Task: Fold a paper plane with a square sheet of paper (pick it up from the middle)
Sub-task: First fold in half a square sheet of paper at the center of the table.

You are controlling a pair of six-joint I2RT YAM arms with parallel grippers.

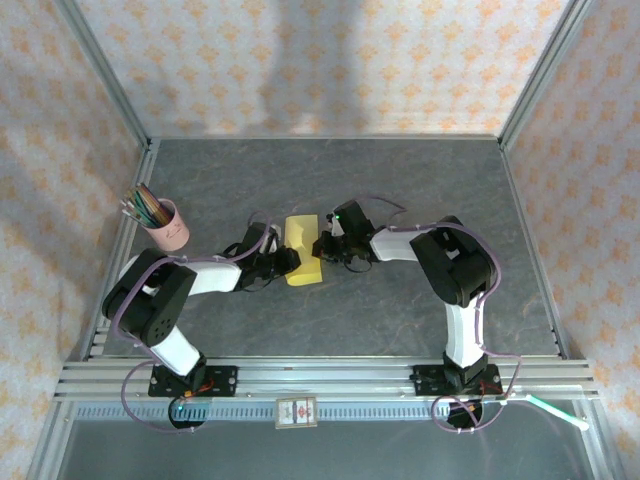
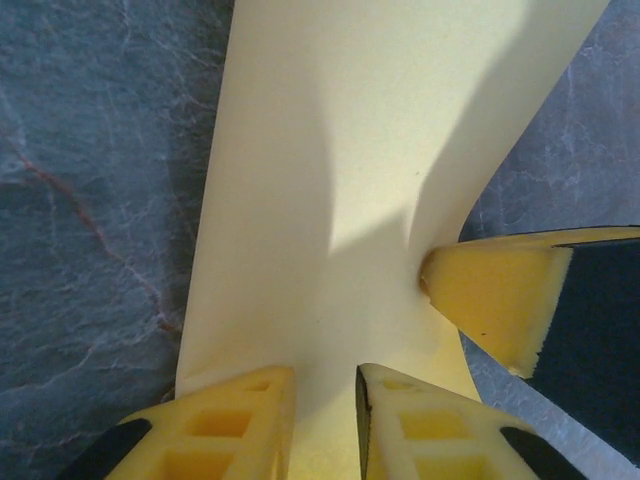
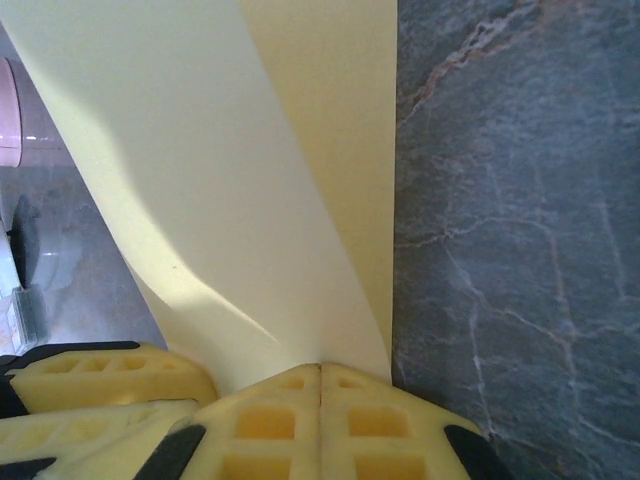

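**Sheet pinched at right edge, left jaws slack**

The square sheet of paper [image 1: 303,250] is thin, matte, pale yellow, and lies mid-table as a narrow upright strip on the dark grey, marble-veined table [image 1: 400,180]. The right wrist view shows two layers: a broad lit panel over a narrower band along the stone side, with the upper layer's straight edge between them. The finger pads are yellow foam-like blocks with square recesses.

The right gripper [image 3: 320,420] has its jaws pressed together with no gap, and the upper layer's edge runs down to the right finger, so it clamps the paper's right edge. In the left wrist view one right fingertip [image 2: 495,300] bites the edge, and the paper puckers toward it.

The left gripper [image 2: 325,425] sits at the sheet's left side. Its jaws stand narrowly apart, paper shows in the slot, and the pads are not closed on it.

A pink cup [image 1: 168,225] of coloured pencils [image 1: 145,205] stands well to the left.
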